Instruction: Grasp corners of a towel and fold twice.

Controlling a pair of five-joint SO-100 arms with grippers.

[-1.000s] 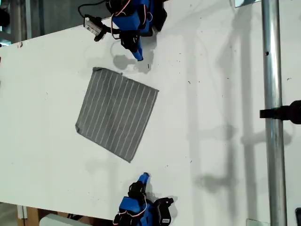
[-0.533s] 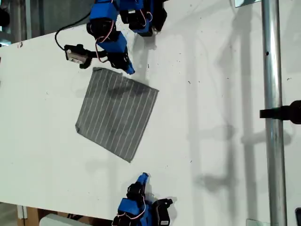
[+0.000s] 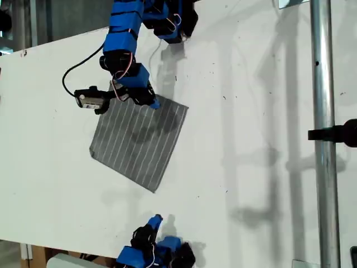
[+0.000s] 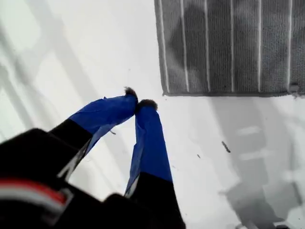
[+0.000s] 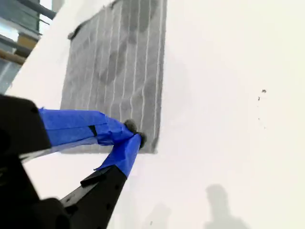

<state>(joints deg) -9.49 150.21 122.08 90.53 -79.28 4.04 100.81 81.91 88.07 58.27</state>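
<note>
The grey striped towel lies flat as a diamond on the white table. My first gripper, on the arm reaching in from the exterior view's top, is shut and holds nothing. It shows over the towel's upper edge. In the first wrist view its tips meet just short of a towel corner. My second gripper, at the exterior view's bottom, is shut and holds nothing, a little below the towel's bottom corner. The second wrist view shows its tips against the towel beside that corner.
A metal pole with a black clamp runs down the exterior view's right. The first arm's camera on its cable hangs near the towel's top corner. The table's edge runs along the exterior view's bottom left.
The first arm swung out from its base, down and toward the exterior view's left, until its gripper showed over the towel's upper edge. The second arm shifted slightly toward the exterior view's bottom left.
</note>
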